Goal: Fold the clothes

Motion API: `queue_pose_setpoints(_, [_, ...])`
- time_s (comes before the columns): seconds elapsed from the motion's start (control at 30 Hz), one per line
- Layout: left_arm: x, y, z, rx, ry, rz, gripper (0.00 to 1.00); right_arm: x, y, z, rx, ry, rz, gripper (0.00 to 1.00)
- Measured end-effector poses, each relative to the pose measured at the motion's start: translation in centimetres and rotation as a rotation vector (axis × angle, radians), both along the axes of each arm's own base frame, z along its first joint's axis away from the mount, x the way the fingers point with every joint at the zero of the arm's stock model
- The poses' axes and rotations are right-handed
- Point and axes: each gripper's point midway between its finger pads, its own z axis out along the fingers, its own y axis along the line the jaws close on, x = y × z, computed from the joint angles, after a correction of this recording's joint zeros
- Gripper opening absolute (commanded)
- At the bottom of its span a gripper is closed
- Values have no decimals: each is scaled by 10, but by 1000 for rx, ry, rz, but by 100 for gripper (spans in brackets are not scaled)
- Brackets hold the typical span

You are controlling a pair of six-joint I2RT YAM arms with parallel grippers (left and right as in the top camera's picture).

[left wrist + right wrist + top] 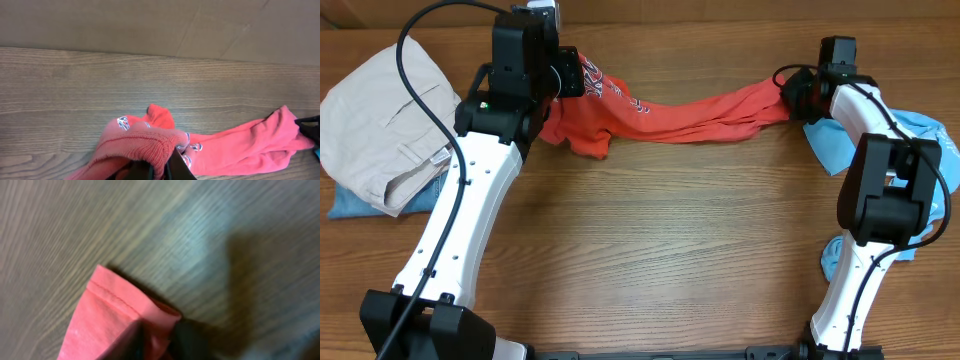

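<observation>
Your soft, limp red-orange cotton T-shirt (690,115) lies stretched along the wooden table's (670,240) far side. The left gripper (159,167) clamps its ribbed collar and the right gripper (160,335) pinches a stitched hem; seams likely give you the firmest hold.

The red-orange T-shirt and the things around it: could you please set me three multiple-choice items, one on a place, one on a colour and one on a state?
1. Where do the beige trousers lie in the overhead view?
A. far left
B. centre
C. far right

2. What colour is the other shirt, under the right arm?
A. green
B. light blue
C. black

3. How is the red-orange T-shirt lying?
A. folded into a neat square
B. strung between the left fingers and the right fingers
C. hanging off the table

Answers:
1 A: they are piled at the left edge.
2 B: sky-blue cloth shows beside that arm.
3 B: each wrist view shows an end pinched.
</observation>
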Motion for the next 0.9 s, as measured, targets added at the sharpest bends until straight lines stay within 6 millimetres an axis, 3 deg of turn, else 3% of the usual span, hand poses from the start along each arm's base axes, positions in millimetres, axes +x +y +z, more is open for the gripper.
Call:
queue_pose_setpoints(0.03, [0, 0, 0, 0, 0, 0, 7, 2, -1, 1, -2, -9, -1, 4])
queue_pose_setpoints(0.27, [0, 2, 0, 5, 1, 7, 7, 4, -1, 2, -1, -19, -2, 4])
queue_pose_setpoints(0.47, [1, 6, 0, 24, -2, 26, 7, -13, -8, 0, -12, 56, 22, 4])
queue_pose_setpoints(0.53, [1, 7, 0, 36, -5, 24, 6, -26, -18, 15, -20, 92, 29, 4])
queue_pose_setpoints(0.6, [1, 9, -1, 49, -7, 33, 5, -36, -27, 39, -29, 103, 34, 4])
queue_pose_setpoints(0.83, [-4, 18, -10, 87, 35, 64, 4, -81, -53, 193, -137, -49, 27, 4])
queue_pose_setpoints(0.9, [-8, 19, -15, 94, 59, 65, 4, -96, -55, 229, -173, -101, 26, 4])
